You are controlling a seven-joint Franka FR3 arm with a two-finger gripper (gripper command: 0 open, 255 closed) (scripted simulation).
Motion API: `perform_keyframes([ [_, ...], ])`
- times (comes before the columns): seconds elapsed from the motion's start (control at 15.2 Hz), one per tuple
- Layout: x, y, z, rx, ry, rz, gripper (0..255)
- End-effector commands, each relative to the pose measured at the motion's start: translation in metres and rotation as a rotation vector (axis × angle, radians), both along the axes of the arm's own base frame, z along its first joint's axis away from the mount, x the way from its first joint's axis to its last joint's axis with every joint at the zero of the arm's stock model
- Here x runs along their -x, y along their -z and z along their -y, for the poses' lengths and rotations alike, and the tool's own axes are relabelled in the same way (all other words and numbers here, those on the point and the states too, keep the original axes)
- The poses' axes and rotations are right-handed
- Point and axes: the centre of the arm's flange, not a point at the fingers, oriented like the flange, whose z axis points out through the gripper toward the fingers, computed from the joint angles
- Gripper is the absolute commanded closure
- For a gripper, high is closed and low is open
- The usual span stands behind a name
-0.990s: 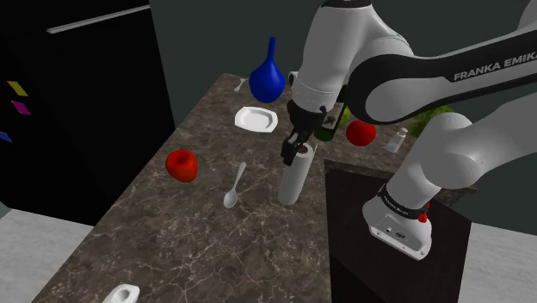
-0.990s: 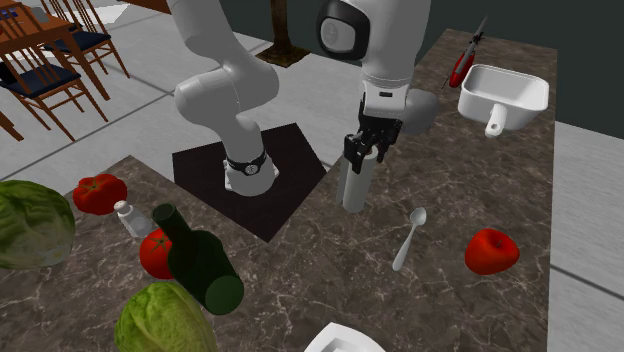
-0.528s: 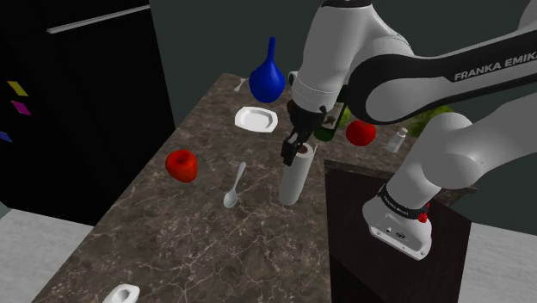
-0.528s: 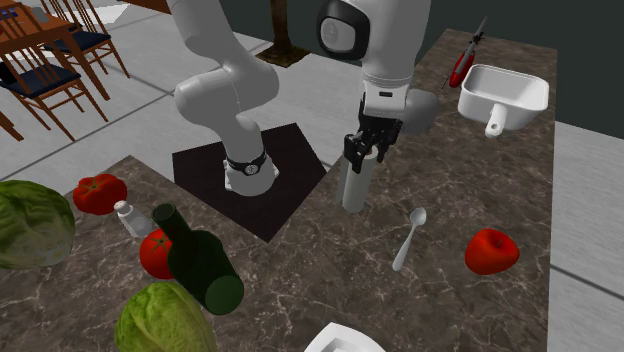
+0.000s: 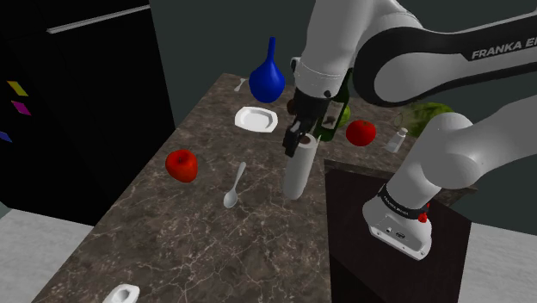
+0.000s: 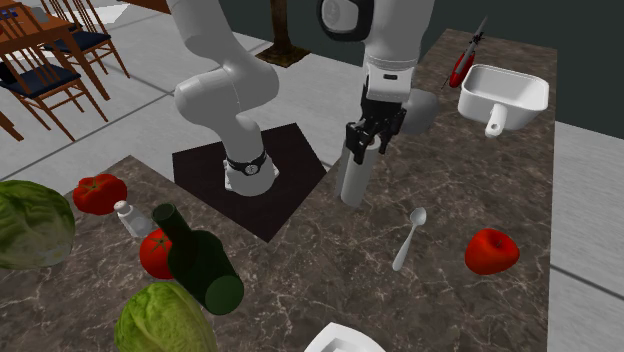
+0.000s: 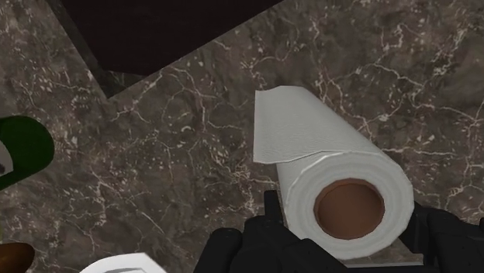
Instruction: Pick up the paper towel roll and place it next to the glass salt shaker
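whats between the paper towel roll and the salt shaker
The arm's dark stand sits between paper towel roll and salt shaker, clearest in the second exterior view.

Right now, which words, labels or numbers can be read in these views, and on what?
"FRANKA EMIK", cut by the shoulder view's edge: on the arm's dark forearm.
Small white lettering on the base's black collar: too small to read.
No print on the paper towel roll.

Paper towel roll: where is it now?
Shoulder view: the paper towel roll, clasped by the gripper, is mid-counter between the spoon at left and the stand at right.
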Motion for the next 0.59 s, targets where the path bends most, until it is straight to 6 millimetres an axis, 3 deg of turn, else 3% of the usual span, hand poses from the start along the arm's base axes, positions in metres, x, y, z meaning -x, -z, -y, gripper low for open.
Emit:
perform_keyframes([
  [0.0,0.001,-0.011,0.000,0.000,0.000,0.000,255],
  [0.53,0.001,-0.053,0.000,0.000,0.000,0.000,255],
])
